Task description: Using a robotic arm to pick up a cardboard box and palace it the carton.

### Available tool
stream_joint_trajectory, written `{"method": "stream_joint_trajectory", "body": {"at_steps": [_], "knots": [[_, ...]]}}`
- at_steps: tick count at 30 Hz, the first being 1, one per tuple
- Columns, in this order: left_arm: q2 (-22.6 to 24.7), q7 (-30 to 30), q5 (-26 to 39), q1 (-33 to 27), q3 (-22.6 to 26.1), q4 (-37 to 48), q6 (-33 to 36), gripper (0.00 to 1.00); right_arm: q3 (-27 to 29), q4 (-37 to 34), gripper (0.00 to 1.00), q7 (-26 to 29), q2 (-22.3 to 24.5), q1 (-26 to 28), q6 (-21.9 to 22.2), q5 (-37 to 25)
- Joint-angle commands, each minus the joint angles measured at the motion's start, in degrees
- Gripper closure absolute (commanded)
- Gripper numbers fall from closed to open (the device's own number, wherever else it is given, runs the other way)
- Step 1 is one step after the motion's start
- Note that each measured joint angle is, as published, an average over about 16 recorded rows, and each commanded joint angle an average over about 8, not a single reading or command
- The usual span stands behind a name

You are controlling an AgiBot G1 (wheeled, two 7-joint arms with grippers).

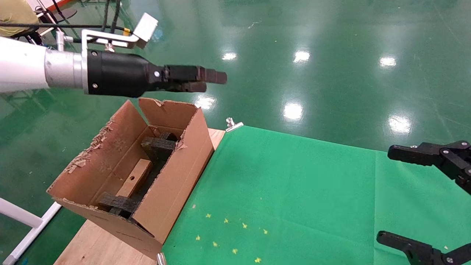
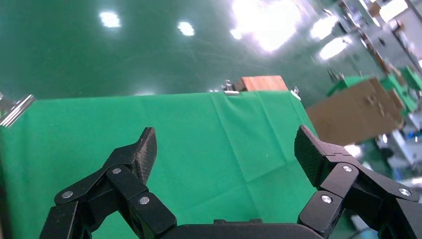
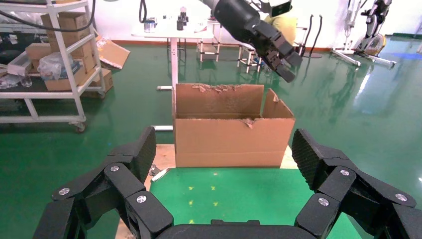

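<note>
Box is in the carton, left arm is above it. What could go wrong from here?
1. The left pincer hangs close above the ragged far flap of the carton; a low move could snag it.
2. The carton sits near the edge of the wooden table; a bump might tip it.
3. The cardboard box lies among foam pieces, possibly unseated.

We see bright, even overhead light. Ceiling lamps throw white glare spots across the glossy green floor (image 1: 331, 73). Shadows on the tabletop (image 1: 294, 191) stay faint. The left wrist view blurs and washes out far off.
</note>
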Motion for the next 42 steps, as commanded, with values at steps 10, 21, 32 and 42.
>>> {"method": "stream_joint_trajectory", "body": {"at_steps": [10, 21, 32, 42], "knots": [[-1.43, 8.92, -5.01, 9.59, -6.57, -9.51, 0.24, 0.00, -0.01, 0.00, 0.00, -0.01, 0.00, 0.01, 0.00, 0.01], [-2.87, 17.92, -10.05, 19.25, -13.18, -19.09, 0.49, 0.00, -0.03, 0.00, 0.00, -0.01, 0.01, 0.01, 0.01, 0.02], [-4.30, 26.84, -15.06, 28.83, -19.74, -28.61, 0.73, 0.00, -0.04, 0.00, 0.00, -0.02, 0.01, 0.01, 0.01, 0.02], [-5.60, 34.98, -19.63, 37.58, -25.73, -37.28, 0.95, 0.00, -0.05, 0.00, 0.00, -0.02, 0.02, 0.01, 0.02, 0.03]]}}
